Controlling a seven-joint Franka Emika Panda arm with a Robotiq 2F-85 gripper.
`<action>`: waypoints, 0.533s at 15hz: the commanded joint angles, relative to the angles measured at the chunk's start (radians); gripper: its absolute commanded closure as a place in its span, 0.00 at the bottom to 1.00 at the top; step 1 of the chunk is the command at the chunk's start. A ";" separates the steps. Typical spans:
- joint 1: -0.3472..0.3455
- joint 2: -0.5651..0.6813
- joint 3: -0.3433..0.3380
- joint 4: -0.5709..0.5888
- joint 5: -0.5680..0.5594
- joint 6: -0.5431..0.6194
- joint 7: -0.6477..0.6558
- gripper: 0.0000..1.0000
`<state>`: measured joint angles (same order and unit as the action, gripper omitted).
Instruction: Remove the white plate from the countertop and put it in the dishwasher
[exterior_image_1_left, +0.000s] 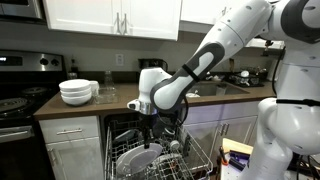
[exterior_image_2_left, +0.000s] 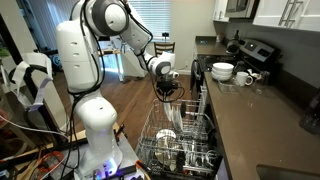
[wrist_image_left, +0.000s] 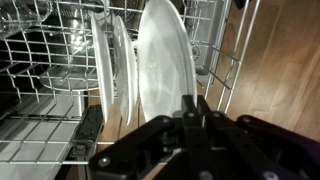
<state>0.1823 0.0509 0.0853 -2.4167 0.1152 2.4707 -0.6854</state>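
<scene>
Pinching the white plate (wrist_image_left: 165, 70) by its rim, my pincer (wrist_image_left: 196, 102) holds it upright in the dishwasher rack (wrist_image_left: 40, 95) just ahead; only release remains.

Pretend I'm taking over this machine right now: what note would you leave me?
Plate: upright in the rack, beside two other plates.
Gripper: down in the rack, with its fingers on either side of the plate's near edge. They are gripping it.
Done: the plate is off the countertop and slotted in.
Left: probably let go, then lift the arm clear of the rack.
The bowls on the countertop are not part of this job.
</scene>
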 joint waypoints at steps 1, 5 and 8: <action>-0.035 0.045 0.024 0.042 0.000 0.022 -0.050 0.96; -0.051 0.087 0.037 0.067 0.012 0.030 -0.078 0.96; -0.069 0.118 0.052 0.085 0.036 0.031 -0.100 0.96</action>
<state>0.1525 0.1391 0.1054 -2.3605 0.1190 2.4831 -0.7284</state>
